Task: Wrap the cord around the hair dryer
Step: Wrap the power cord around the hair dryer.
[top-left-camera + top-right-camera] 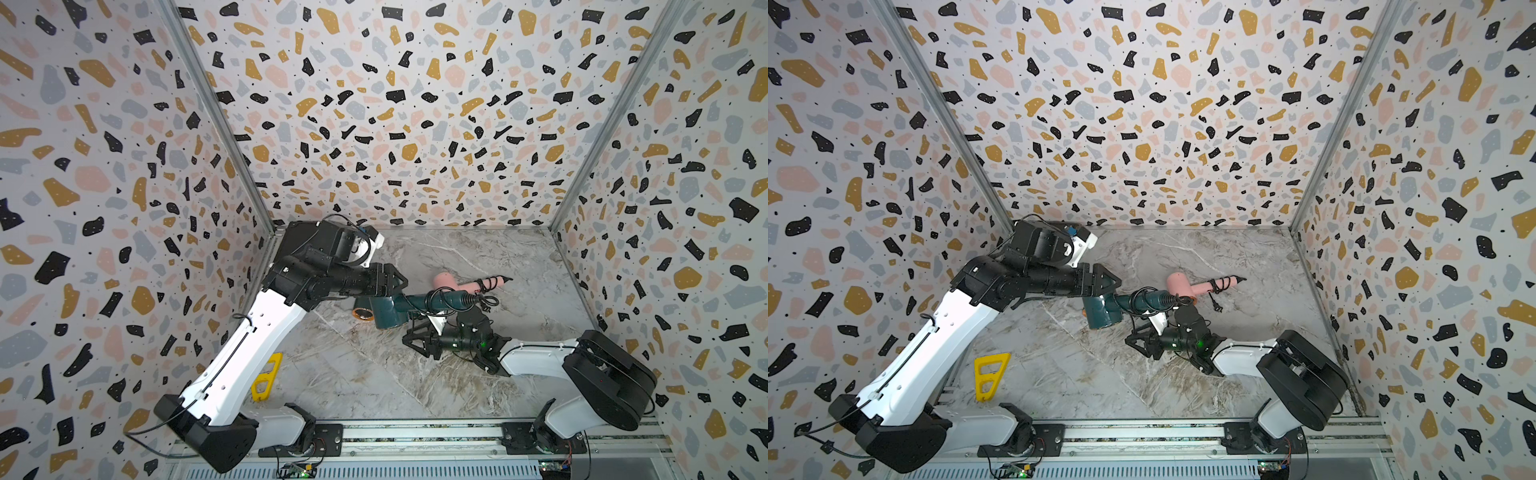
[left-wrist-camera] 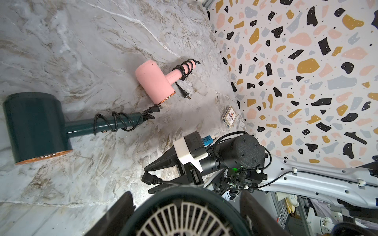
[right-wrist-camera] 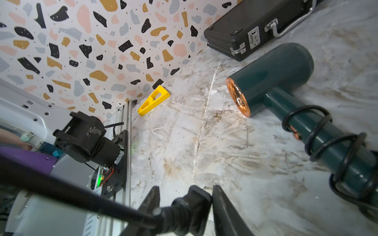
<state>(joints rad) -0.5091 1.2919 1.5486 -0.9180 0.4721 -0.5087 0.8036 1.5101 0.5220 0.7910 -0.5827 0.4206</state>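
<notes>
My left gripper [image 1: 403,289] [image 2: 187,204] is shut on the round body of a dark teal hair dryer [image 1: 388,311] [image 1: 1102,311] and holds it above the table. Its white rear grille [image 2: 184,214] fills the space between the fingers. The black cord [image 1: 436,296] [image 1: 1142,296] loops around the handle, which points right. Below the handle, my right gripper [image 1: 411,338] [image 1: 1133,338] [image 3: 186,190] points left and is shut on the cord's plug [image 3: 196,202] [image 2: 148,177]. The plug is clear of the table.
A second teal dryer [image 2: 36,126] [image 3: 272,77] lies on the marble table under the held one, its cord coiled on its handle. A pink dryer [image 1: 446,280] [image 2: 155,81], also wrapped, lies behind. There is a yellow wedge [image 1: 266,376] at front left, a black case [image 3: 255,26] at back left and a small box [image 2: 230,119] by the right wall.
</notes>
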